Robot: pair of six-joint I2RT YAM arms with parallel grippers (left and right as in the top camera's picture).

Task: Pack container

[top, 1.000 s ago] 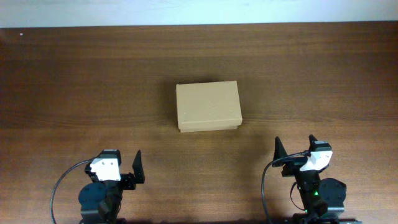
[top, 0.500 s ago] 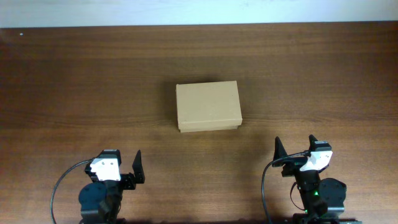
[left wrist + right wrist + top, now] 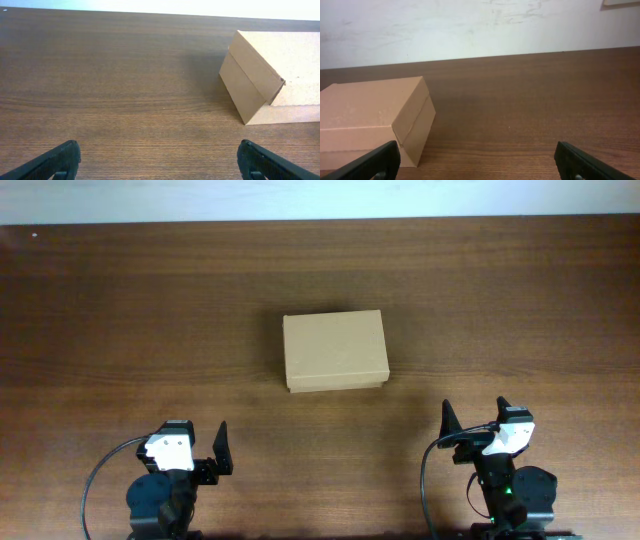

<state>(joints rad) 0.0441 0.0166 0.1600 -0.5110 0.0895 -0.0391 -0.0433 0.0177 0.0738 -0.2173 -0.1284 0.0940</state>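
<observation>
The container [image 3: 335, 351] is a small tan cardboard box with its flap lid shut, lying flat on the middle of the wooden table. It shows at the right of the left wrist view [image 3: 272, 77] and at the left of the right wrist view [image 3: 372, 120]. My left gripper [image 3: 198, 448] is open and empty near the table's front edge, left of and nearer than the box; its fingertips frame bare wood [image 3: 160, 160]. My right gripper [image 3: 473, 418] is open and empty at the front right, also apart from the box [image 3: 477, 160].
The dark wooden table [image 3: 120, 320] runs to a white wall [image 3: 470, 25] at its far edge. No tape rolls or markers show in any view. Black cables loop beside both arm bases at the front edge.
</observation>
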